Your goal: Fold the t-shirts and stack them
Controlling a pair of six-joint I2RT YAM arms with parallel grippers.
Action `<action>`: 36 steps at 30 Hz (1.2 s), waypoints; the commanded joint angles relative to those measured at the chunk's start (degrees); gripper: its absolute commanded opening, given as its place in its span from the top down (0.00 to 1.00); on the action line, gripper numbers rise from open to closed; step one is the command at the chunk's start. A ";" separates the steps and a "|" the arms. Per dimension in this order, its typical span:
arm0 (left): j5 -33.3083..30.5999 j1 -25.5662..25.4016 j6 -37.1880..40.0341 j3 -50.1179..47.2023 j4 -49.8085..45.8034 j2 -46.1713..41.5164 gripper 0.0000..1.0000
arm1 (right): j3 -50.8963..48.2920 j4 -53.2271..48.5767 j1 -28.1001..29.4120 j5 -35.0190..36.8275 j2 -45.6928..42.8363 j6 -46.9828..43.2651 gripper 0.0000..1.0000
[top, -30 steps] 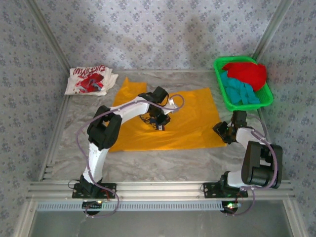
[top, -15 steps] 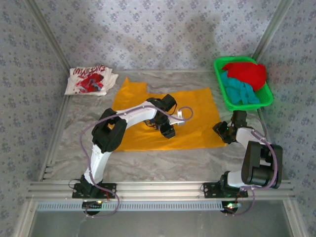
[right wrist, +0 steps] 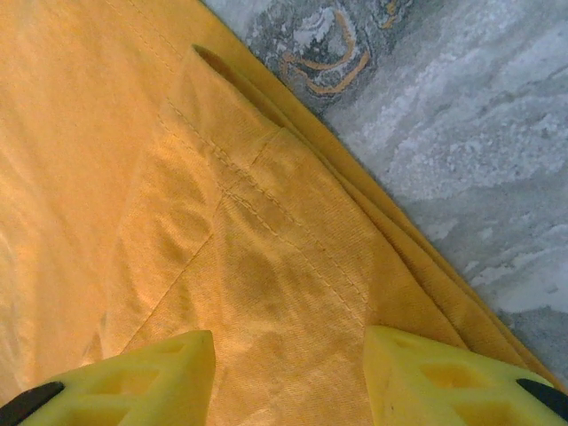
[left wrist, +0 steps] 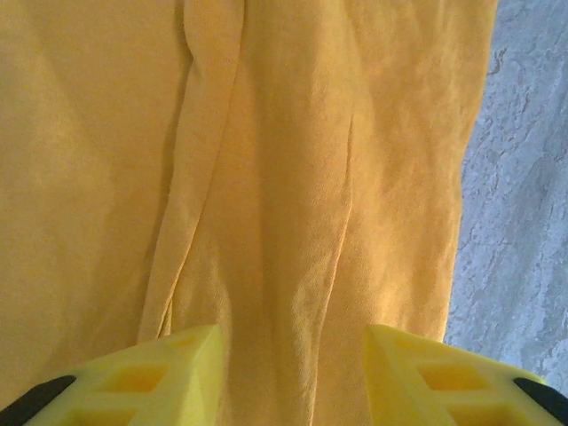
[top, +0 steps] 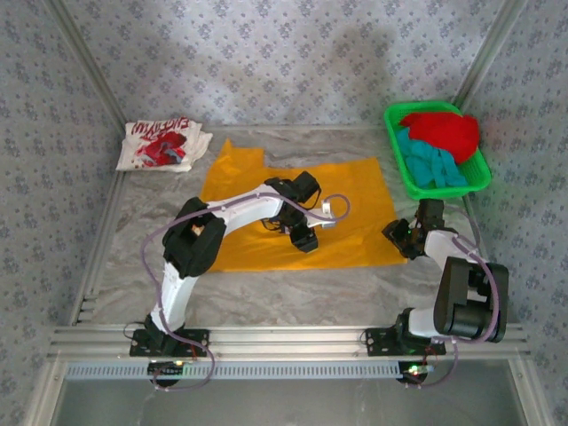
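Since 1 second ago the left gripper (top: pixel 304 238) has slid from the middle of the yellow-orange t-shirt (top: pixel 355 204) toward its near edge, and its jaws have gone from closed to parted. In the left wrist view its 2 yellow fingers (left wrist: pixel 173 373) stand moderately apart over smooth cloth with long creases, nothing pinched between them, and the shirt's edge and the marble table (left wrist: pixel 524 177) lie to the right.

That shirt lies spread flat in the middle of the table (top: pixel 293 284), front side up, its dark print partly hidden under the left arm.

At the shirt's near right corner the right gripper (top: pixel 401 238) has not shifted. Its fingers (right wrist: pixel 151 377) are also moderately apart, empty, over a stitched sleeve hem beside bare table.

A white t-shirt with a red graphic (top: pixel 161 145) sits folded at the far left, well apart from the yellow one. At the far right a green basket (top: pixel 444 191) holds a red t-shirt (top: pixel 444 129) and a teal t-shirt (top: pixel 430 164), both bunched.
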 commanded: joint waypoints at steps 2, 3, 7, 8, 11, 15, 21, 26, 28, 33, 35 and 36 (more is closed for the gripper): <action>1.67 -0.09 0.74 1.66 -1.44 2.59 0.62 | 0.63 -0.87 -0.52 -0.12 0.66 -0.81 0.50; 1.52 -0.08 0.94 1.89 -1.57 2.95 0.69 | 0.63 -0.90 -0.53 -0.05 0.58 -0.72 0.50; 1.06 0.00 1.05 2.09 -1.19 2.64 0.87 | 0.58 -1.33 -0.64 0.38 -0.21 -0.83 0.50; 0.99 0.03 1.12 2.15 -1.19 2.55 0.92 | 0.63 -1.40 -0.71 0.35 -0.32 -0.93 0.50; -0.52 0.10 1.13 2.44 -1.58 2.64 1.00 | 0.39 -1.35 -0.81 0.08 -0.31 -0.92 0.50; -0.87 0.75 1.05 2.39 -1.56 1.62 1.00 | 0.10 -1.07 -0.90 -0.14 -0.43 -0.77 0.50; -1.00 2.12 1.27 2.59 -0.83 -0.18 1.00 | 0.10 -0.99 -0.90 -0.28 -0.66 -0.77 0.50; -1.28 2.25 2.36 6.00 -3.65 2.59 0.65 | 0.10 -0.99 -0.91 -0.36 -0.79 -0.86 0.50; -1.38 2.15 2.66 6.59 -3.88 3.44 0.50 | 0.02 -0.96 -0.91 -0.40 -0.70 -0.92 0.50; -1.62 2.15 3.33 7.07 -3.87 5.11 0.51 | -0.07 -0.71 -0.94 -0.53 -0.65 -0.92 0.50; -1.28 2.19 3.33 7.68 -4.24 5.91 0.51 | -0.14 -0.65 -1.08 -0.49 -0.72 -0.94 0.50; -0.90 2.18 3.49 7.77 -4.26 6.29 0.50 | -0.07 -0.67 -1.06 -0.54 -0.60 -1.01 0.50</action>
